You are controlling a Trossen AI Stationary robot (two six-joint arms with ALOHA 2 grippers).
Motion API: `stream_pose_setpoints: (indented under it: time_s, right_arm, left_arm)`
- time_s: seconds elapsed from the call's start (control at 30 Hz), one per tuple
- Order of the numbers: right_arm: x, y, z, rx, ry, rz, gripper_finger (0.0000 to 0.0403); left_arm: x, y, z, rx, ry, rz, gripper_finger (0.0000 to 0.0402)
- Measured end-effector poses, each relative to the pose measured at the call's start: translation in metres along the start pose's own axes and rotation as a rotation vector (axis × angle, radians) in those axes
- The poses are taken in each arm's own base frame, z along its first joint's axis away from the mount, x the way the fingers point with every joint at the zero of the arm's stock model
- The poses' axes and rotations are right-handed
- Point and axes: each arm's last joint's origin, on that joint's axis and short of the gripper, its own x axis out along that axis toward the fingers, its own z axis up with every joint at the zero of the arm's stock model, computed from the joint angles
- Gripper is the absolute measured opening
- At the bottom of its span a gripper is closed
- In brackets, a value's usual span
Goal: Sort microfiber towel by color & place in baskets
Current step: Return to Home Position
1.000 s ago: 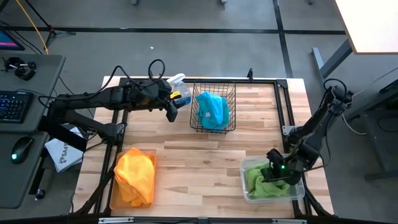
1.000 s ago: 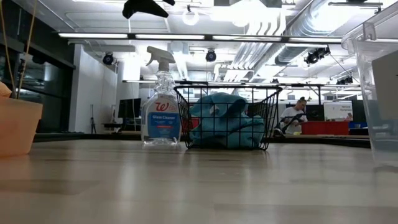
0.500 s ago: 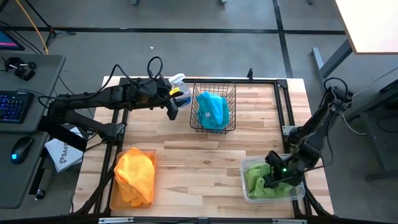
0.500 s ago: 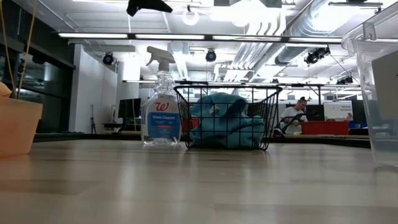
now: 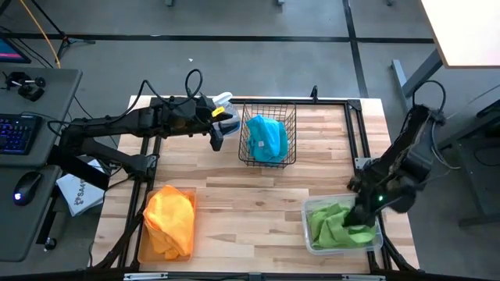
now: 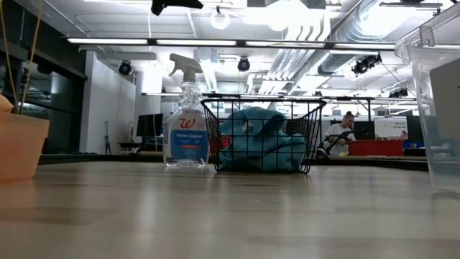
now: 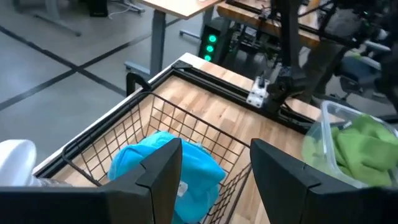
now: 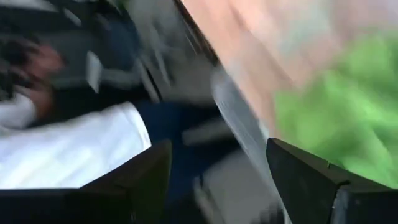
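A blue microfiber towel (image 5: 266, 136) lies in the black wire basket (image 5: 244, 134) at the far middle of the table. Orange towels (image 5: 170, 218) are heaped on the flat tray (image 5: 143, 254) at the near left. Green towels (image 5: 328, 222) fill the clear tub (image 5: 308, 207) at the near right. My left gripper (image 7: 214, 180) hangs open above the spray bottle, left of the basket, with nothing between its fingers. My right gripper (image 5: 361, 225) is open over the tub's right end, and the green towel (image 8: 336, 118) shows past its fingers.
A clear spray bottle (image 5: 224, 105) stands just left of the wire basket, close under my left arm. Bare wood lies between the three containers. A dark metal frame (image 5: 355, 133) runs along the table's edges. Desks and a keyboard lie beyond the left edge.
My right gripper has risen out of the clear tub and still hangs over the green towels, which stay in the tub.
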Motion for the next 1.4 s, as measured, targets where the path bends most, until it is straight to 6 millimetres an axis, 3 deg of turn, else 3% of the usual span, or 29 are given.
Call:
stream_pose_setpoints:
  time_s: [0.13, 0.23, 0.33, 0.43, 0.53, 0.57, 0.63, 0.87, 1.1, 1.23, 1.4]
  right_arm:
    - [-0.023, 0.013, 0.018, -0.173, -0.356, 0.071, 0.0259]
    - [-0.038, 0.015, 0.038, -0.25, -0.701, -0.016, 0.0259]
    - [-0.056, 0.013, 0.058, -0.297, -0.946, -0.125, 0.0245]
    - [-0.068, 0.008, 0.074, -0.344, -1.03, -0.224, 0.0191]
    - [-0.07, 0.0, 0.088, -0.334, -1.048, -0.301, 0.0091]
    - [-0.069, -0.003, 0.092, -0.321, -1.044, -0.318, 0.0051]
    - [-0.065, -0.008, 0.101, -0.328, -1.008, -0.341, 0.0017]
    - [-0.042, -0.016, 0.136, -0.481, -0.932, -0.16, 0.0004]
    - [-0.051, -0.027, 0.145, -0.512, -0.916, -0.117, 0.0003]
    - [-0.057, -0.033, 0.136, -0.513, -0.873, -0.13, 0.0001]
    - [-0.054, -0.049, 0.127, -0.522, -0.81, -0.132, 0.0001]
  left_arm:
    - [-0.004, -0.001, 0.003, 0.059, -0.021, -0.048, 0.0175]
    - [-0.014, -0.001, 0.01, 0.136, -0.087, -0.079, 0.0161]
    - [-0.028, 0.002, 0.014, 0.184, -0.16, -0.094, 0.0123]
    - [-0.031, 0.012, -0.006, 0.154, -0.201, -0.093, 0.0065]
    - [-0.027, 0.022, -0.041, 0.04, -0.262, -0.149, 0.0011]
    - [-0.026, 0.025, -0.053, -0.003, -0.297, -0.175, 0.0009]
    - [-0.025, 0.03, -0.079, -0.076, -0.361, -0.226, 0.0013]
    - [-0.026, 0.054, -0.159, -0.263, -0.53, -0.278, 0.0001]
    - [-0.03, 0.075, -0.219, -0.379, -0.492, -0.266, 0.0]
    - [-0.028, 0.078, -0.23, -0.39, -0.409, -0.235, 0.0]
    - [-0.03, 0.078, -0.228, -0.388, -0.424, -0.236, 0.0]
